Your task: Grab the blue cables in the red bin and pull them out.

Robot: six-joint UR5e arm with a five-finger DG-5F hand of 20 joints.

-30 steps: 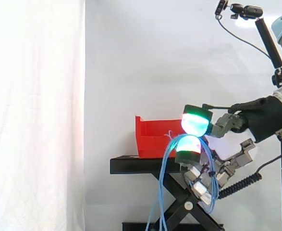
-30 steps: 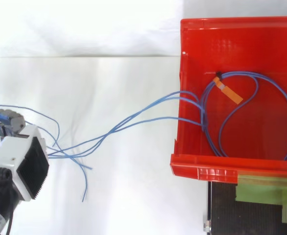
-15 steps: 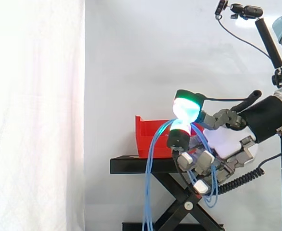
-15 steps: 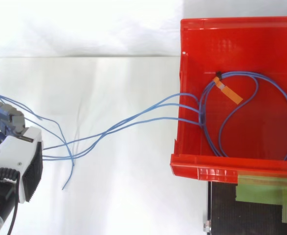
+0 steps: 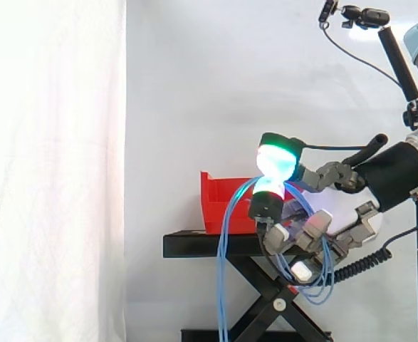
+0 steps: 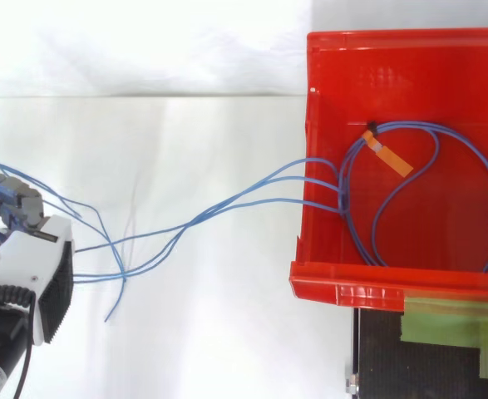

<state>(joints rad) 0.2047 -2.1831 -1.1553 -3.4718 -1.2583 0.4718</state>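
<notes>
Cables (image 6: 227, 204), blue: several strands run out of the bin (image 6: 343, 278), over its front wall, to my hand (image 5: 337, 217), which sits well clear of it. Fingers (image 5: 269, 203): closed on the strands, green pads pinched together, slack looping below. Change over the last second: hand drew a little further from the bin, then nearly halted; loose ends shifted slightly. Loop with orange tag (image 6: 391, 158): unmoved on the bin floor. I judge the pull far from done.

The black stand (image 5: 194, 246) carries the red bin (image 5: 210, 203), with green tape (image 6: 443, 322) stuck on its top.
</notes>
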